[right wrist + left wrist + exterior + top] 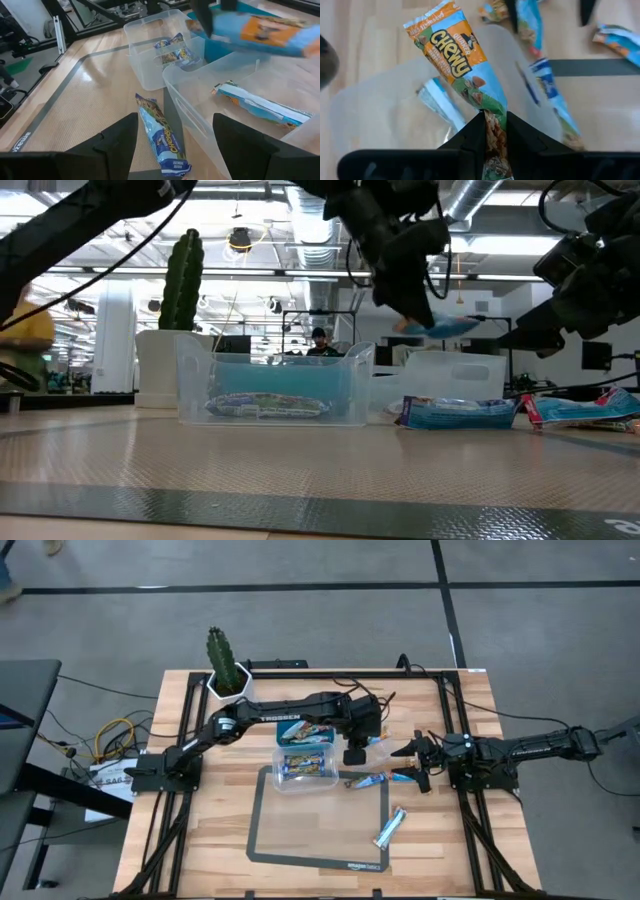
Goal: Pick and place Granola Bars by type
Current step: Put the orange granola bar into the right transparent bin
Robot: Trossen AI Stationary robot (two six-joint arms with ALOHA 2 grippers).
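My left gripper is shut on an orange and green Chewy bar above a clear tub. A silver-light blue bar lies flat in that tub. In the high view this gripper sits mid-table. My right gripper is open and hovers low over a blue bar lying on the mat beside the tub's wall. A second tub holds blue bars. More bars lie flat on the mat. My left gripper pinches the orange and green bar by one end between its two fingers, which lie along the bar. The rest of the wrapper sticks out past the fingertips. The bar is lifted clear, above the clear tub.
A teal tray with bars sits behind the tubs. A potted cactus stands at the far left of the table. The dark-bordered mat has free room on its near left part. A person shows in the room beyond.
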